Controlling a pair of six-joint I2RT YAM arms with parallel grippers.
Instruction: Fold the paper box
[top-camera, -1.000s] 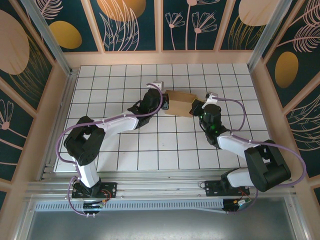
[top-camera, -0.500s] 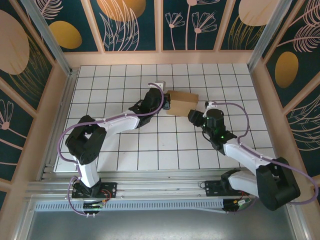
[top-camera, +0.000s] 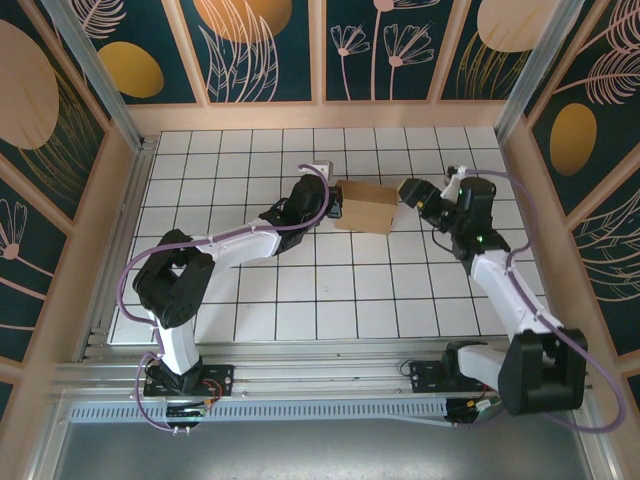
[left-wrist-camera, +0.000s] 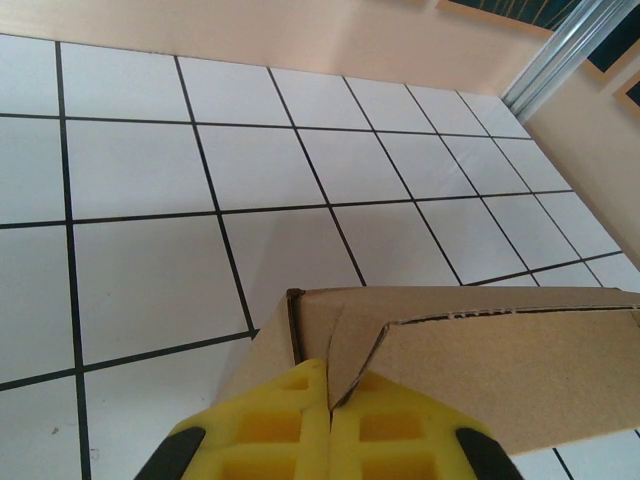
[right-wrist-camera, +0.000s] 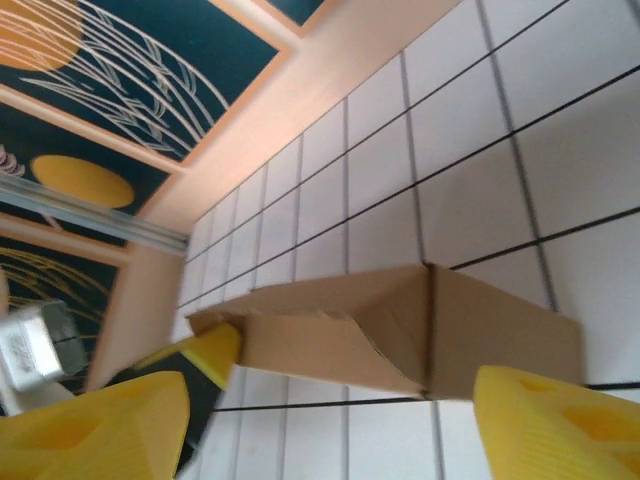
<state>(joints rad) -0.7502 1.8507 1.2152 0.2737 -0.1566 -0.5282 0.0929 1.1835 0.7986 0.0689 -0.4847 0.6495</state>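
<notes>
Paper box (top-camera: 363, 206): standing open, on the gridded surface (top-camera: 250, 290), far of centre, between both grippers.
Left gripper (top-camera: 331, 207): arm stretched far and right; jaws clamped on the box's left end.
Right gripper (top-camera: 413, 192): forearm reaching far, wrist turned left; jaws apart, just right of the box.

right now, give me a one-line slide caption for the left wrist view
Left gripper shut on a flap at the corner of the cardboard box, white gridded table behind.
</notes>
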